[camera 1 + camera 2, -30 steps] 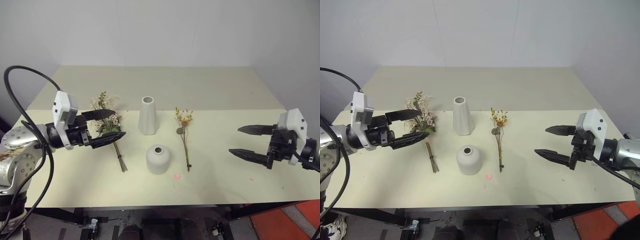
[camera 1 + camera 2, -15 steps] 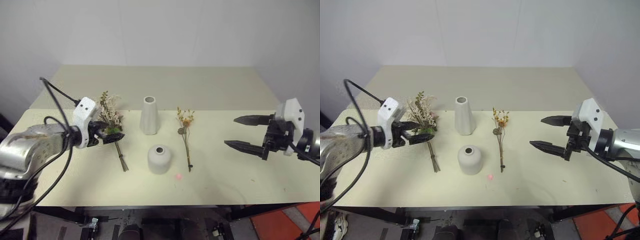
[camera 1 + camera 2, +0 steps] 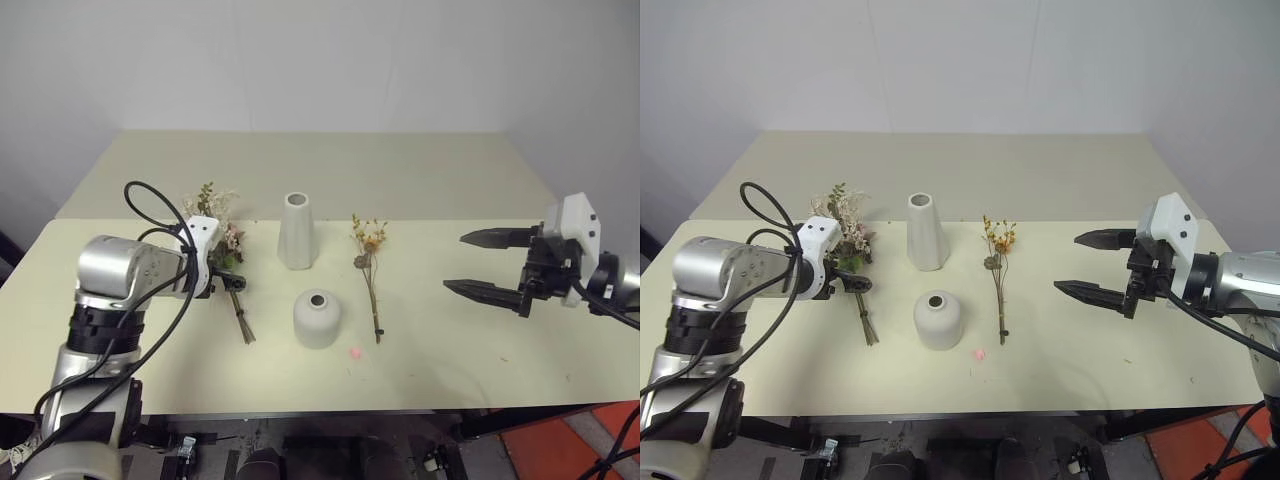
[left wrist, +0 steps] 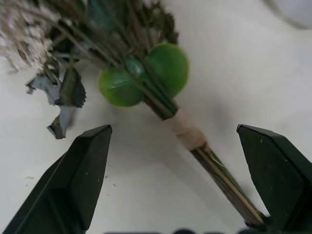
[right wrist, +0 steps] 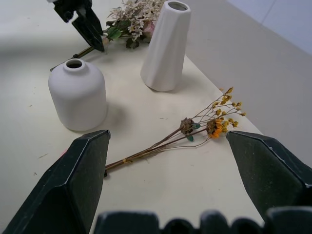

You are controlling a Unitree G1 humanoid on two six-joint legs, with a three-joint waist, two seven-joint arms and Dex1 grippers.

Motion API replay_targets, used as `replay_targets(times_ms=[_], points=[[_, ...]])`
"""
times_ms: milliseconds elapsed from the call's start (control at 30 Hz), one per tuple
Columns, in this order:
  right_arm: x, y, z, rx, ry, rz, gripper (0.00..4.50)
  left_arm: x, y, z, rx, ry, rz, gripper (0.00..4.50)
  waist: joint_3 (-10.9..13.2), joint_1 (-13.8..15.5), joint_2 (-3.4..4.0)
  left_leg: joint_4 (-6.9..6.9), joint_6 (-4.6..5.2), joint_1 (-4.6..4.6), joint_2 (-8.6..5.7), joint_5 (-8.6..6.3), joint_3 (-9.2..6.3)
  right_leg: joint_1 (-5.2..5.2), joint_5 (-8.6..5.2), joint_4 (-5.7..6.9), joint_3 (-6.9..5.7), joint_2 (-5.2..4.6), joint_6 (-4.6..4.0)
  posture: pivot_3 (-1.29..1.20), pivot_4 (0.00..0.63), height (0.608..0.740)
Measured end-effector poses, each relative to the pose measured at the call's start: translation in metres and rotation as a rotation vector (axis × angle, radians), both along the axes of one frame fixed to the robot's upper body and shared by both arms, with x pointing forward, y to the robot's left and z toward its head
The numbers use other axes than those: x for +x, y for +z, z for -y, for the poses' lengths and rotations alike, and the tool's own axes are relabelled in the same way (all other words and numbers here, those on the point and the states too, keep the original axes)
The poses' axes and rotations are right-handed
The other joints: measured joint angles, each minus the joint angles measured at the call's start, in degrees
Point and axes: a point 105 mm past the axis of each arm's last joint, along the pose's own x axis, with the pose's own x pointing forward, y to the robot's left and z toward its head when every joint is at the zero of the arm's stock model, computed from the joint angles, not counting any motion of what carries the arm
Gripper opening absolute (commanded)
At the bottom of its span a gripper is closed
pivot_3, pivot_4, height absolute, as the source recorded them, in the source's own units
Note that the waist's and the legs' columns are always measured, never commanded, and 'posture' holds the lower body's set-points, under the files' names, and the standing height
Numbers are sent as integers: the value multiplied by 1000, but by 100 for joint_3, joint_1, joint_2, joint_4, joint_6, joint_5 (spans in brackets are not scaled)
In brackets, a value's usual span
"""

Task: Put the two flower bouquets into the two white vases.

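- Currently spread wide and clasping nothing: left gripper [image 4: 173,161], tipped down over the fuller bouquet [image 3: 845,240], one black finger [image 4: 83,165] on either side of the tan binding on its stems, not touching the stems.
- Likewise released and empty: right gripper [image 3: 1088,265], held level above the table [image 3: 1120,350] at the 3 o'clock side, tips pointing toward 9 o'clock, well apart from every task item.
- Lying flat on the table at 9 o'clock of the tall vase [image 3: 924,232]: that fuller bouquet, cream, pink and green head toward 12 o'clock, stems trailing toward 5 o'clock.
- Standing upright near the table's middle: tall tapered vase, narrow mouth empty.
- Standing upright just at 6 o'clock of it, apart from it: short squat vase [image 3: 939,319], small top hole empty.
- Lying flat at 3 o'clock of both vases: thin sprig [image 3: 998,280], yellow-orange blooms toward 12 o'clock, stem end toward 6 o'clock, touching neither vase.
- Showing on the tabletop at 5 o'clock of the short vase: small pink dot [image 3: 979,353].
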Motion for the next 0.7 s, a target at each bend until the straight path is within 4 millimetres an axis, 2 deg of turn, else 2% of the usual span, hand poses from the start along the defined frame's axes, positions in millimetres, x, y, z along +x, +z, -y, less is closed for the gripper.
replay_targets(times_ms=[133,267,467,500,700], points=[[-1,0,0,-1,6,-2,4500,15,-4,6,13,19,3,3579,0,6,0,1,-3,2,-2,2,0,2,1,3,0,-1,0,0,150,740],[-1,0,0,-1,7,-1,4500,27,-5,8,18,31,30,2209,0,5,1,0,-3,2,-2,2,0,2,1,2,0,-2,0,0,150,740],[-1,0,-1,-1,8,-2,4500,36,-5,7,21,32,60,245,0,8,0,1,-3,1,-2,2,-1,2,1,3,0,-3,1,0,150,740],[-1,-1,-1,-2,9,-4,4500,36,-5,8,21,31,65,140,0,7,0,1,-3,1,-2,2,-1,2,1,3,0,-3,1,0,150,740],[-3,-2,-1,-5,23,-14,4500,40,4,1,5,50,171,142,0,-8,0,1,-3,-4,-1,2,-1,-5,3,3,1,-3,1,0,150,740]])
